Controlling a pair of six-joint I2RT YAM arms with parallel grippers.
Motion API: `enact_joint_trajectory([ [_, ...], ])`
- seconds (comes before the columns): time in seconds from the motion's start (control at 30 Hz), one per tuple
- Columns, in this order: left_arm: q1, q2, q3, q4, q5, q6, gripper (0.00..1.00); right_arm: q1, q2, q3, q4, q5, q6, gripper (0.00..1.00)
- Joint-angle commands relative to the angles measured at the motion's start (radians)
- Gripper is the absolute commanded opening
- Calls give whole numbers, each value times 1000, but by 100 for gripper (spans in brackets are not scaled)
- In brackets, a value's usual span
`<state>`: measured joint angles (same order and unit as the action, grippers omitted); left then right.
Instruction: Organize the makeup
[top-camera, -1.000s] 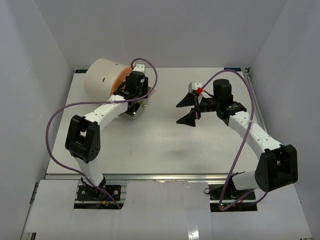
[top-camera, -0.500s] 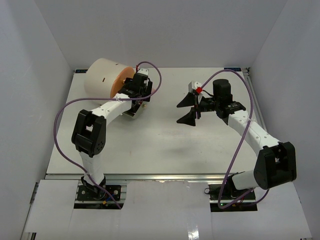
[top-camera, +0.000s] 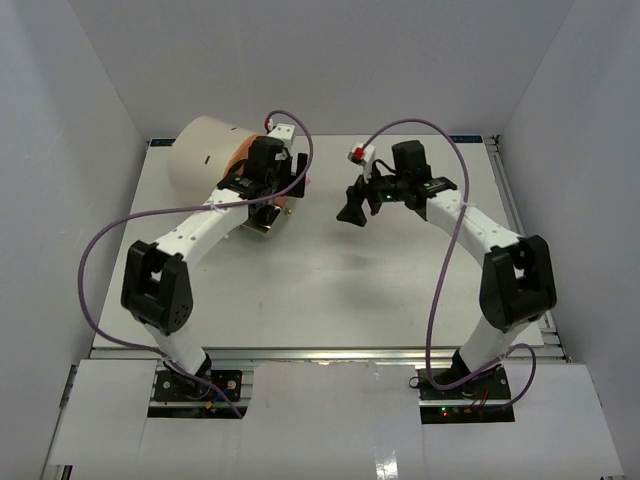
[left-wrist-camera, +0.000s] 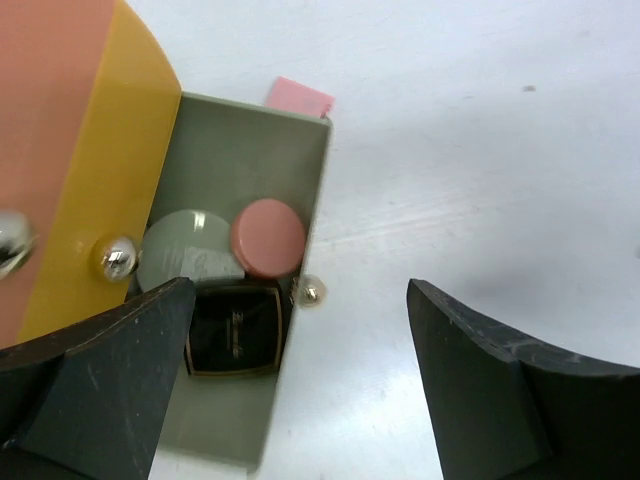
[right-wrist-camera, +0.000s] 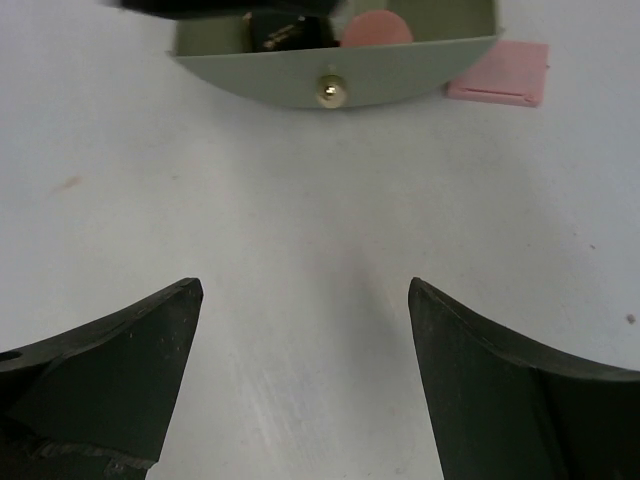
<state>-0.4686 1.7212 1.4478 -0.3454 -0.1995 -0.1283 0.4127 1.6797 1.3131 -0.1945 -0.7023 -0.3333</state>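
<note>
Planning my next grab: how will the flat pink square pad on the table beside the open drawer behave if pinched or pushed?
The flat pink square pad looks thin and probably light, so a push would likely slide it across the smooth white table. Lying flat, it offers little edge to pinch. Rolling seems unlikely.

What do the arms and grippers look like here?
The left arm and right arm are white with black joint housings, each trailing a looping purple cable. The left gripper and right gripper have dark wedge-shaped fingers. A red tab sits by the right wrist.
</note>
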Motion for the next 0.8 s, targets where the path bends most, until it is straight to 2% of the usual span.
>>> enact_joint_trajectory([
  [0.0,0,-321,-151,6,107,-11,98,69,175,209,-103,394,140,90],
  [0.07,5,-441,-246,-8,78,6,98,67,292,341,-114,482,246,90],
  [0.17,9,-641,-330,-37,21,26,98,66,434,475,-115,518,303,90],
  [0.3,12,-874,-436,-76,-103,44,98,65,601,721,-117,558,377,100],
  [0.37,12,-958,-490,-87,-152,38,98,61,679,827,-115,600,423,97],
  [0.47,12,-1073,-560,-117,-199,14,98,53,757,891,-87,593,486,94],
  [0.57,12,-1159,-610,-139,-217,-24,98,61,781,885,-14,589,499,93],
  [0.77,12,-1232,-659,-155,-242,-76,98,70,847,931,48,598,483,93],
])
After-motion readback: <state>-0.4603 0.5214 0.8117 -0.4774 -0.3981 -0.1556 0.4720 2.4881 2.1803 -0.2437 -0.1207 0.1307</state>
